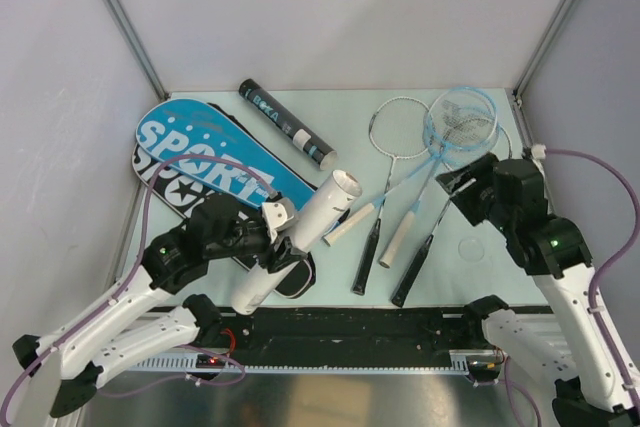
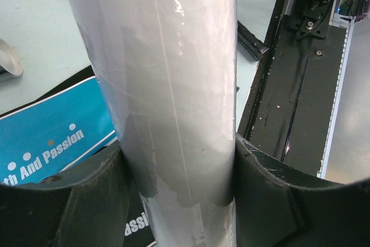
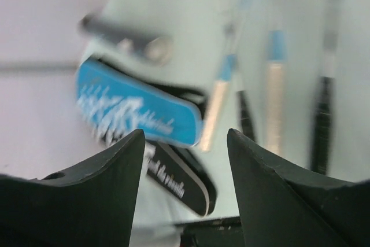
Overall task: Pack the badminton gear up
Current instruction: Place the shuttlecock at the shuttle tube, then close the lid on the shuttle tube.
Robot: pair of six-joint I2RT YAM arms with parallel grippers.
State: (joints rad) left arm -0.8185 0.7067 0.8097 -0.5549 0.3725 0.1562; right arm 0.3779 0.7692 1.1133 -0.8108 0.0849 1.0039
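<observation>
My left gripper is shut on a white tube, holding it tilted above the table's near left. In the left wrist view the white tube fills the frame, clamped between both fingers. A blue SPORT bag lies on a black bag at the left. A black tube lies behind them. Several rackets lie side by side at centre right, heads to the back. My right gripper hovers open over their shafts, nothing between its jaws.
A small faint ring of light shows on the table under my right arm. A black rail runs along the near edge. Grey walls close the left, back and right sides. The right wrist view is blurred and shows the blue bag.
</observation>
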